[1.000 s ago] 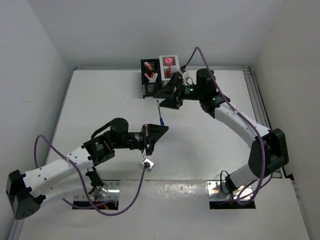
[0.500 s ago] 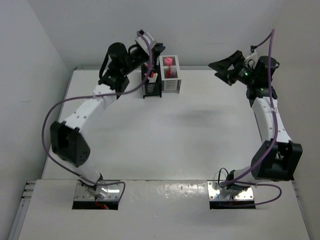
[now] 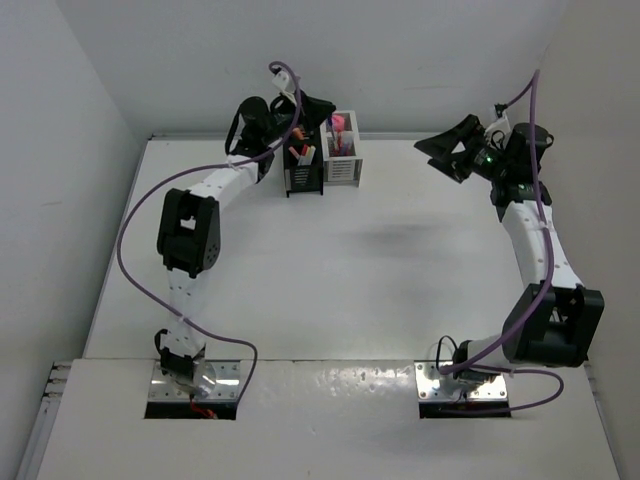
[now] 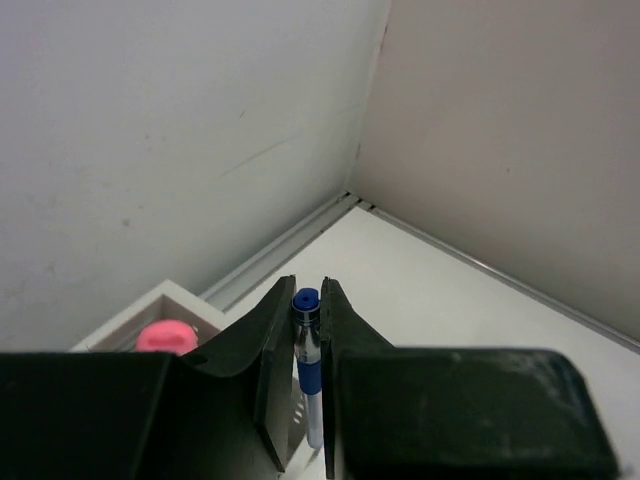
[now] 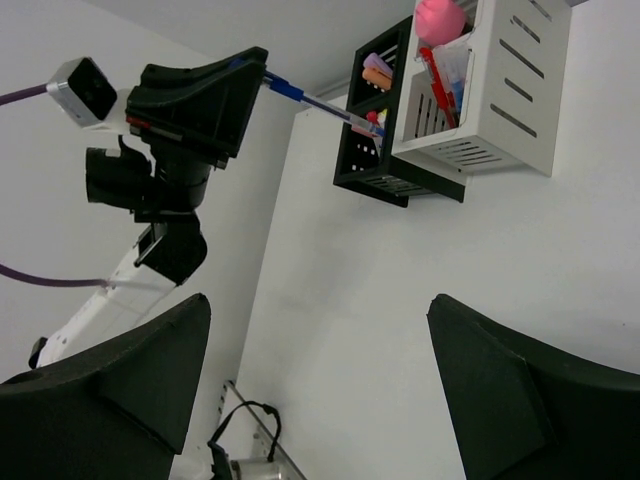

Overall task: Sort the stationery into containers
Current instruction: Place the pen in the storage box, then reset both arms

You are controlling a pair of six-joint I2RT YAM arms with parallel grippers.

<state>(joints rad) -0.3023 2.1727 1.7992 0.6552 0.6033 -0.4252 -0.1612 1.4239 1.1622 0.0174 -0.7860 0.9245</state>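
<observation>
Left gripper, clamped on a blue pen, hangs over the white holder at the far edge; right gripper gapes empty. Tipping the pen upright before release should help.

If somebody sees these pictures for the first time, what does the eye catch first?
First, the left gripper, stretched to the far edge of the table, pinching a blue pen whose tip reaches the opening of the white holder, with a bright pink piece sticking out. Joined to it stands the black holder. The right gripper hangs open, raised at the far right.
</observation>
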